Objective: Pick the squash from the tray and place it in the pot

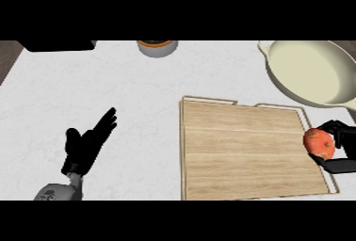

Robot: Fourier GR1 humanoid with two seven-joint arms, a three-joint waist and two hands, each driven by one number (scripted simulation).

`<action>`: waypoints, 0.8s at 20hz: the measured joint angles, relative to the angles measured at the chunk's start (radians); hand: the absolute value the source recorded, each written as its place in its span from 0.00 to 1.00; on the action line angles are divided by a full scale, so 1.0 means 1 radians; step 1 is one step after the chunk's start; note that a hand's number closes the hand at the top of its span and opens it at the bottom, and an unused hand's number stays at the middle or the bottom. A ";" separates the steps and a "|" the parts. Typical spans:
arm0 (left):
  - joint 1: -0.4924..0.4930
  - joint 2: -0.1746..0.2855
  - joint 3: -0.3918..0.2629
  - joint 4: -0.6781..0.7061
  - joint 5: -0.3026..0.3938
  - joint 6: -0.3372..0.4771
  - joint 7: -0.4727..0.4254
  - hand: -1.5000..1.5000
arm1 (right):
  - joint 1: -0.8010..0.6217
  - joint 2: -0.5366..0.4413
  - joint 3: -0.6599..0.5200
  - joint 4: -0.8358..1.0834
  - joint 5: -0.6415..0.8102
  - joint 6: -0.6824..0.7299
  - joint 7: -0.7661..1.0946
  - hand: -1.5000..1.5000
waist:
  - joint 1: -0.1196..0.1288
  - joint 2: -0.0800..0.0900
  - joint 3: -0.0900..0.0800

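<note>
An orange-red squash (319, 142) sits in my right hand (339, 150) at the right edge of the view, over the right rim of the wooden tray (243, 150). The black fingers curl round it from behind and below. The cream pot (313, 70) stands at the upper right, beyond the tray, with its inside showing nothing in it. My left hand (87, 143) is held open above the white counter at the lower left, fingers pointing up and right.
A grey cup with an orange rim (157, 47) stands at the counter's back edge. A dark object (59, 45) lies at the back left. The tray has thin metal handles along its edges.
</note>
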 measured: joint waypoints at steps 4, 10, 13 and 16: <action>-0.001 0.005 -0.005 -0.006 -0.001 -0.013 -0.001 0.50 | 0.048 -0.161 -0.120 0.112 -0.044 -0.024 -0.040 1.00 | 0.023 0.011 0.004; -0.033 -0.018 -0.021 0.033 -0.018 -0.020 -0.019 0.50 | 0.043 -0.298 -0.171 0.264 -0.014 -0.096 -0.126 1.00 | 0.053 0.013 0.005; -0.022 -0.011 -0.020 0.016 -0.014 -0.034 -0.007 0.50 | 0.038 -0.328 -0.174 0.306 0.013 -0.155 -0.177 1.00 | 0.059 0.011 0.004; -0.024 -0.006 -0.011 0.012 -0.008 -0.045 0.000 0.50 | 0.007 -0.376 -0.172 0.328 0.035 -0.184 -0.199 1.00 | 0.062 0.010 0.003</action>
